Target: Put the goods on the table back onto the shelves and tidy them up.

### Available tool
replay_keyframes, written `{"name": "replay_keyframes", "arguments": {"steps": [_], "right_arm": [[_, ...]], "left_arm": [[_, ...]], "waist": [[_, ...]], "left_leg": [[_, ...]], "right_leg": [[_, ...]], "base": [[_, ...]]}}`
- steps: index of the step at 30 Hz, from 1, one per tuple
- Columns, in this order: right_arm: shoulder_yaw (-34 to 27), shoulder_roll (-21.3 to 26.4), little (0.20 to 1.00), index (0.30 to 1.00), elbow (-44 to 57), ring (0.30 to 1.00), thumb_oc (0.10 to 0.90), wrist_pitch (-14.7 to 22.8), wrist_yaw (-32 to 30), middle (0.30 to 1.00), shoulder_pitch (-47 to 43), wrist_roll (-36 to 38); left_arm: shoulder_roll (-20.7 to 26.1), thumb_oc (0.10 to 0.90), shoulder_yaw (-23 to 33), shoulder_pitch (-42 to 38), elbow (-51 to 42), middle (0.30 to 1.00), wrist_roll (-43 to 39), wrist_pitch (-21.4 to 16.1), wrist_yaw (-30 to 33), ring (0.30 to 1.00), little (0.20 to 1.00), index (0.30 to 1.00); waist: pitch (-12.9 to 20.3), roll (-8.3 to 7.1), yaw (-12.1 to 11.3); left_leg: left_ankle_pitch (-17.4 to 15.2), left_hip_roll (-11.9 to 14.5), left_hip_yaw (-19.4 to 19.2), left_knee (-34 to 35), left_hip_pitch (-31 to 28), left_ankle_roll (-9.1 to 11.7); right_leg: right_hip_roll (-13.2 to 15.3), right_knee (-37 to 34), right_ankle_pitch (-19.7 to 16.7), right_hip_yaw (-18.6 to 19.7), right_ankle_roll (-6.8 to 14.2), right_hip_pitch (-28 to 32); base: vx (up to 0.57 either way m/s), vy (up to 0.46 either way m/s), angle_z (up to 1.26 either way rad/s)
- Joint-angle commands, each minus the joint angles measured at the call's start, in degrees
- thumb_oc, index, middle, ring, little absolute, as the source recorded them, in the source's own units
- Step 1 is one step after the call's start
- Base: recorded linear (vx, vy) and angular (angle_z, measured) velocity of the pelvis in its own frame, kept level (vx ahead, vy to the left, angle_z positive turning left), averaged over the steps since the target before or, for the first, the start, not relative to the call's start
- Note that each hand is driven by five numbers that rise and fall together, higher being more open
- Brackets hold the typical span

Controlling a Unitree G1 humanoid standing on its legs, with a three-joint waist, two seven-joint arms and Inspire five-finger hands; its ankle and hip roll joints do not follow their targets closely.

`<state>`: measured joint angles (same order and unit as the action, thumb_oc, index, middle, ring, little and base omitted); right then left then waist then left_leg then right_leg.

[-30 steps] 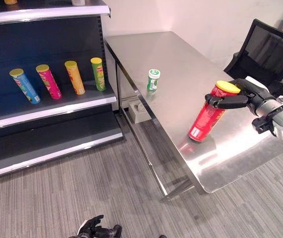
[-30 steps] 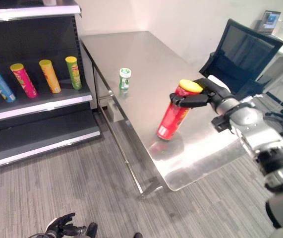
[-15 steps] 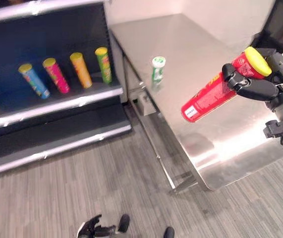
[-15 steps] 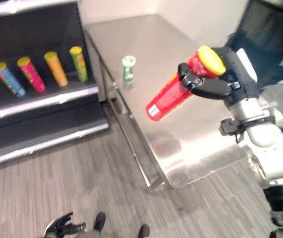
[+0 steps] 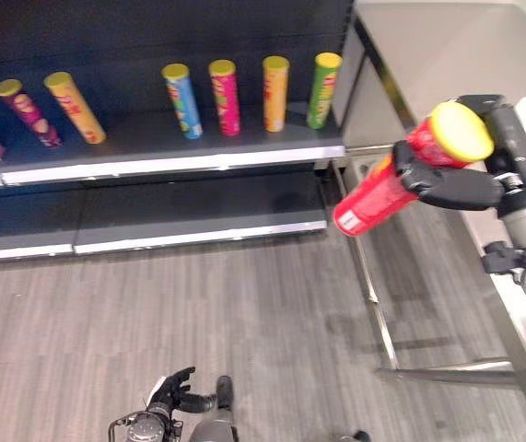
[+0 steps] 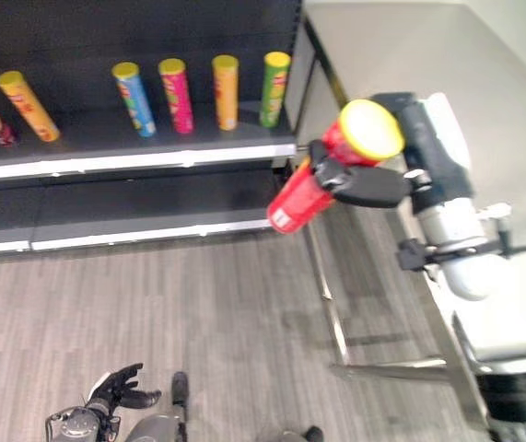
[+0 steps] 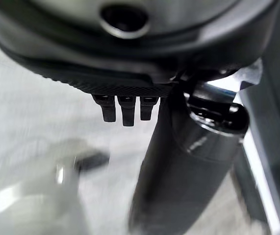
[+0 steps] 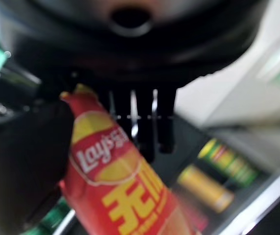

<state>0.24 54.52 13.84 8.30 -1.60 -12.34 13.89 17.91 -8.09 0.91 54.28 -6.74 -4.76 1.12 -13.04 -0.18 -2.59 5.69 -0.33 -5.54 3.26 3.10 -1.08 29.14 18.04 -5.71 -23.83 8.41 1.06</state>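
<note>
**Red can in the air beside the table**

Right hand point(image 5: 456, 180) clenched round the red can point(image 5: 387, 182), yellow lid up, tilted, off the table's point(image 5: 447, 55) left edge. Left hand point(image 5: 172, 391) low, fingers relaxed. Six cans lined along the shelf point(image 5: 152, 157).

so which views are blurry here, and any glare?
Right wrist view: the red can is fairly readable, shelf cans behind it out of focus. Left wrist view: soft past the left hand. Left eye view: mostly crisp, right hand slightly smeared; mild glare on the shelf edge.
</note>
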Motion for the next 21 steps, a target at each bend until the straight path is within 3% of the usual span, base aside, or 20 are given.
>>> {"name": "replay_keyframes", "arguments": {"steps": [1,2,3,4,5,7,11,14,16,18,21], "right_arm": [[-1.72,5.14,0.3,0.3,4.55,0.3,0.4,5.05,-1.26,0.3,-12.59,-1.5],[-1.59,5.15,0.3,0.3,4.49,0.3,0.4,5.05,-1.27,0.3,-12.77,-1.5],[-0.34,5.01,0.3,0.3,4.41,0.3,0.4,5.3,-0.97,0.3,-13.88,-1.17],[2.62,5.07,0.3,0.3,3.89,0.3,0.4,5.44,-0.89,0.3,-16.04,-1.47],[2.82,5.09,0.3,0.3,3.78,0.3,0.4,5.46,-0.92,0.3,-16.29,-1.48],[5.15,4.5,0.3,0.3,3.0,0.3,0.4,5.39,-0.65,0.3,-17.05,-1.42],[8.25,2.02,0.3,0.3,1.76,0.3,0.4,5.45,0.28,0.3,-17.18,-0.23],[7.59,1.79,0.3,0.3,1.91,0.3,0.4,5.32,0.53,0.3,-15.54,-0.48],[7.2,1.85,0.3,0.3,1.67,0.3,0.4,4.95,0.28,0.3,-14.99,-1.33],[6.99,0.39,0.3,0.3,1.67,0.3,0.4,4.6,0.1,0.3,-14.15,-2.16],[7.71,-0.72,0.3,0.3,-0.08,0.3,0.4,4.6,-0.77,0.3,-14.29,-3.34]], "left_arm": [[3.89,0.8,0.7,3.18,0.42,0.9,-0.05,-0.43,0.56,0.9,0.9,0.9],[3.85,0.8,0.77,3.16,0.43,0.9,-0.04,-0.44,0.56,0.9,0.9,0.9],[4.03,0.8,0.71,2.82,0.83,0.9,0.07,-0.44,0.65,0.9,0.9,0.9],[3.87,0.8,0.68,2.42,1.59,0.9,-0.37,-0.12,0.61,0.9,0.9,0.9],[3.82,0.8,0.76,2.39,1.6,0.9,-0.37,-0.12,0.61,0.9,0.9,0.9],[2.27,0.8,0.32,2.24,1.83,0.9,-0.58,-0.29,0.19,0.9,0.9,0.9],[-0.4,0.8,-0.48,3.96,0.71,0.9,-1.01,-0.57,-0.41,0.9,0.9,0.9],[-0.94,0.8,-1.04,3.68,-1.49,0.9,-2.32,-0.52,-0.4,0.9,0.9,0.9],[-1.54,0.8,-1.15,3.74,-1.84,0.9,-3.05,-0.34,-0.29,0.9,0.9,0.9],[-1.65,0.8,-0.93,4.28,-1.51,0.9,-2.59,-0.23,-0.08,0.9,0.9,0.9],[-0.9,0.8,-0.65,4.39,-1.13,0.9,-3.0,-0.31,0.79,0.9,0.9,0.9]], "waist": [[3.24,0.02,-1.03],[3.29,0.12,-0.88],[2.81,0.23,-0.76],[1.83,-0.32,-0.51],[1.88,-0.25,-0.43],[1.08,-1.24,0.18],[1.65,-1.23,-0.15],[-0.43,-1.58,-0.25],[-1.02,-1.24,-0.31],[-0.6,-1.59,-0.7],[-0.13,-2.25,-1.31]], "left_leg": [[-3.52,4.26,-0.42,1.74,-1.68,5.12],[-3.34,4.36,-0.31,1.74,-1.49,5.14],[-3.2,4.02,0.05,1.74,-1.6,5.04],[-3.42,2.53,0.86,1.74,-2.18,4.7],[-3.26,2.58,0.87,1.74,-2.01,4.69],[-4.19,-0.52,3.37,1.74,-3.14,4.08],[-4.52,-1.59,4.61,1.42,-3.52,3.76],[-6.95,-1.89,4.39,-8.68,1.21,4.92],[-6.94,0.28,3.56,-11.57,3.86,6.21],[-5.88,3.62,4.43,-10.08,4.79,6.3],[-0.59,10.77,7.66,-5.51,6.68,7.85]], "right_leg": [[-11.41,-3.91,4.39,4.36,0.2,-1.75],[-11.54,-4.11,4.21,4.19,0.07,-1.78],[-14.7,-4.18,5.89,4.44,-0.93,-3.29],[-20.74,-6.77,7.48,6.92,-1.31,-5.78],[-20.83,-7.05,7.19,6.88,-1.36,-5.83],[-26.09,-13.93,6.16,13.86,-1.83,-5.85],[-26.64,-19.33,3.48,14.17,-2.05,-2.82],[-25.08,-20.23,3.72,13.12,-2.41,-1.12],[-24.12,-20.8,4.35,12.36,-2.3,0.04],[-23.03,-21.34,4.72,12.83,-1.76,0.66],[-20.69,-21.45,6.26,13.69,-0.59,0.34]], "base": [[0.07,0.186,0.72],[0.08,0.153,0.64],[0.06,0.077,0.59],[0.06,0.08,0.27],[0.08,0.055,0.18],[0.12,0.036,0.21],[0.13,-0.025,0.72],[0.02,0.005,0.23],[0.04,0.139,0.67],[0.12,0.192,0.55],[0.15,0.267,-0.05]]}}
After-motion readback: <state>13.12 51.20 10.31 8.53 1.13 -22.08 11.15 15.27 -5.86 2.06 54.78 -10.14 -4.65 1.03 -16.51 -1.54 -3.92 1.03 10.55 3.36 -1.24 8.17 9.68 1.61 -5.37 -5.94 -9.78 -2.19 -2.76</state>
